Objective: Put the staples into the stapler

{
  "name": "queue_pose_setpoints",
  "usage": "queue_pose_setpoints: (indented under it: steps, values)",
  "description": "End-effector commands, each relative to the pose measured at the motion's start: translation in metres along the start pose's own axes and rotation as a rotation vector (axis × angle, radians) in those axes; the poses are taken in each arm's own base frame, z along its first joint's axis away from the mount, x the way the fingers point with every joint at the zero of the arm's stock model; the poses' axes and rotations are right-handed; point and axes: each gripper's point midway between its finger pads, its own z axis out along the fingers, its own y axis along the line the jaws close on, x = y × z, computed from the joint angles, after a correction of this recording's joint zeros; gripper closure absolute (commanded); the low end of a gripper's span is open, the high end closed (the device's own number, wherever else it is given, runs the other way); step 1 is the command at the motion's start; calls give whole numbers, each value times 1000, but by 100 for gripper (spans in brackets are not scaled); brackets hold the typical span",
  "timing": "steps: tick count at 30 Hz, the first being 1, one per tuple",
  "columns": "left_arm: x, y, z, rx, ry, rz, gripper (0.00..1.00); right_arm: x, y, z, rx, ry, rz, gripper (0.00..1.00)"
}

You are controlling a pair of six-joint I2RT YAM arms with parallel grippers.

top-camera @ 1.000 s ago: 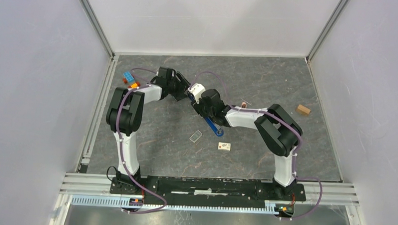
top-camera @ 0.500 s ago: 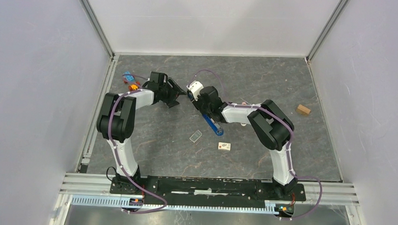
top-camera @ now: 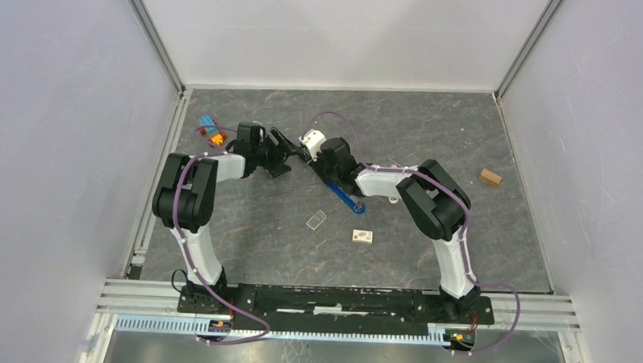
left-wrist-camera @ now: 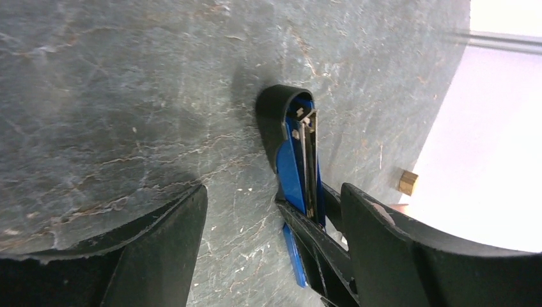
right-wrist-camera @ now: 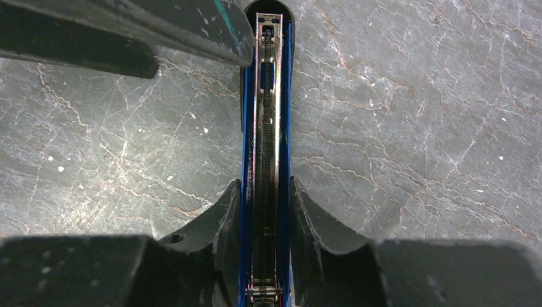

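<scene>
Right jaws: narrow, with the right gripper (right-wrist-camera: 265, 185) closed on the stapler (right-wrist-camera: 266, 115); its 2 fingers (right-wrist-camera: 217, 217) press the blue sides, 1 on each side.
Left jaws: wide, and the left gripper (left-wrist-camera: 273, 192) holds nothing; its 2 fingers (left-wrist-camera: 160, 249) stand well apart, with the stapler's black end ahead of the gap between them.
Stapler: lies on the grey marbled table (top-camera: 433, 129) between the 2 grippers. The black end points toward the left gripper and the other end slants toward the arm bases.
Stapler channel: uncovered and facing up. A silvery rail with a dark spring runs along it between the blue walls.
Left finger, right wrist view: 1 black finger lies just beside the stapler's black end; whether it touches cannot be told.
Staples (top-camera: 317, 220): a small, half-clear strip flat on the table. It is near the stapler's base-side end, on the left arm's side, apart from the stapler and from both grippers.
Small pale block (top-camera: 363, 236): on the table just past the stapler's base-side end, near the staples but not touching them.
Toy bricks (top-camera: 211, 131): blue and orange, well apart from the stapler, beyond the left wrist by the table's left edge.
Wooden block (top-camera: 489, 177): well apart from the stapler, on the right arm's side near the right wall.
</scene>
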Motion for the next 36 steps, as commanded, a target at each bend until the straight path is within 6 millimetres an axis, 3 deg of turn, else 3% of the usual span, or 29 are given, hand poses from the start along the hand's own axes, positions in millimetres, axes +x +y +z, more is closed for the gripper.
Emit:
queue_pose_setpoints:
  steps: [1, 10, 22, 30, 36]
  values:
    - [1, -20, -2, 137, 3, 66, 15, -29, 3, -4, -19, -104, 19, 89]
    - [3, -12, 3, 132, -4, 69, 13, -60, 2, -23, -33, -243, 56, 95]
    - [-5, -32, 6, 284, -59, 54, 16, -76, 14, -42, -115, -363, 73, 94]
    - [-3, -43, 3, 338, -45, 53, 32, -84, 17, -43, -139, -389, 76, 90]
    - [-9, -47, 3, 334, -64, 100, 61, -66, 15, -40, -124, -310, 55, 64]
